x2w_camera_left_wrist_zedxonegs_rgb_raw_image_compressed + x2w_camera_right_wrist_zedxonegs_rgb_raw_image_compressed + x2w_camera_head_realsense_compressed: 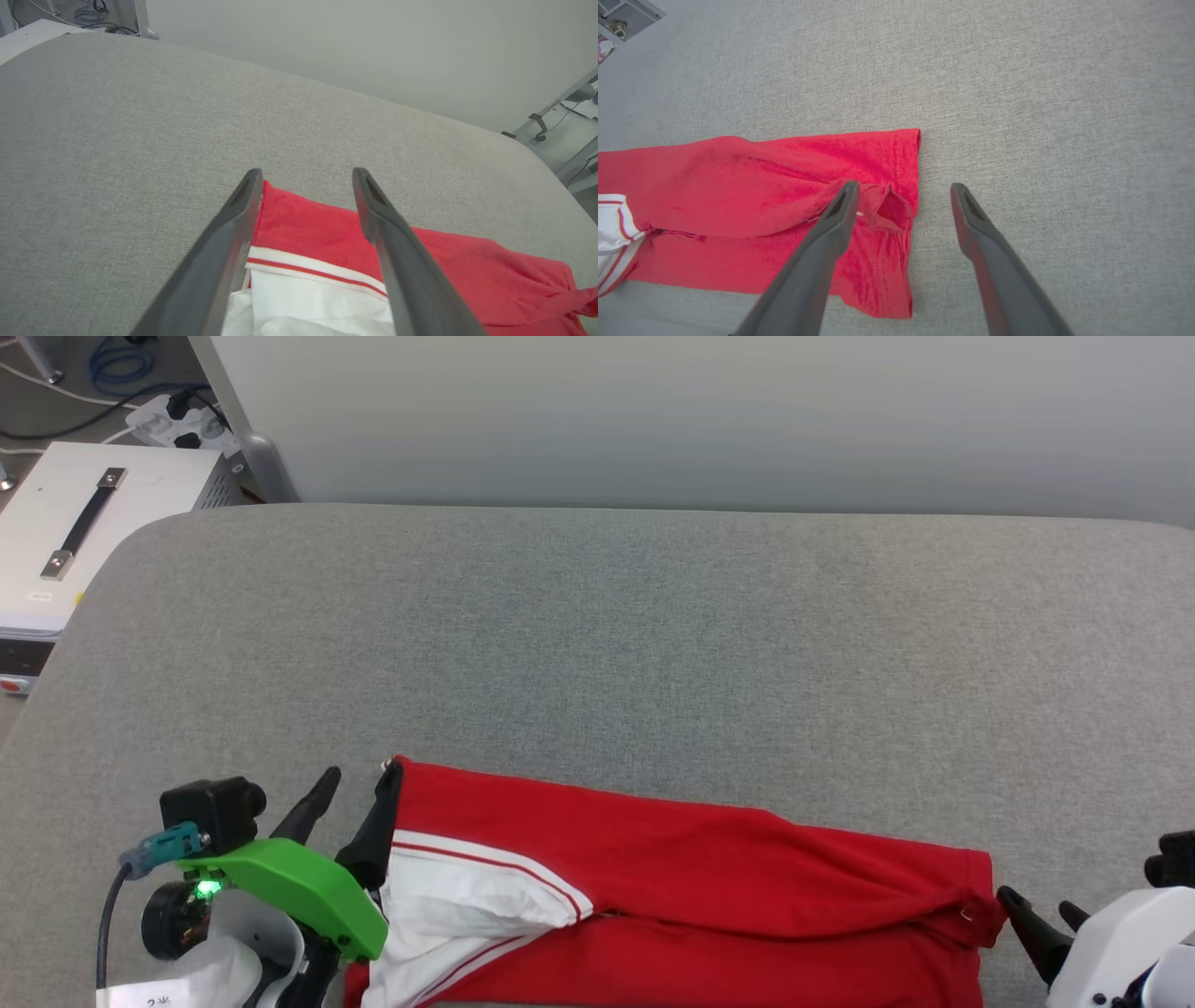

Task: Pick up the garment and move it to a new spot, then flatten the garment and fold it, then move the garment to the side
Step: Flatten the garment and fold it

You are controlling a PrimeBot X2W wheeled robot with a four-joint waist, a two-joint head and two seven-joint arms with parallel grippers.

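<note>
The left fingers (229,233) stand spread wide with nothing clamped between them; the right fingers (822,242) are likewise parted and grip nothing; the garment (700,859) lies on the grey bench (597,635) as a long folded band along the near edge, its lower part cut off by the bottom of the head view; its white sleeve with red-striped trim sits at the left end and its red hem at the right end; in the left wrist view the garment's far left corner (317,224) lies under the gap between the two fingers, one finger running along its left edge; in the right wrist view one finger lies over the rumpled hem corner (896,205) and the other over bare bench; whether any finger touches the cloth I cannot tell; a green cover (299,891) sits on the left wrist; a white case with a black handle (75,532) stands beyond the bench's far left corner; a pale wall (700,420) rises behind
</note>
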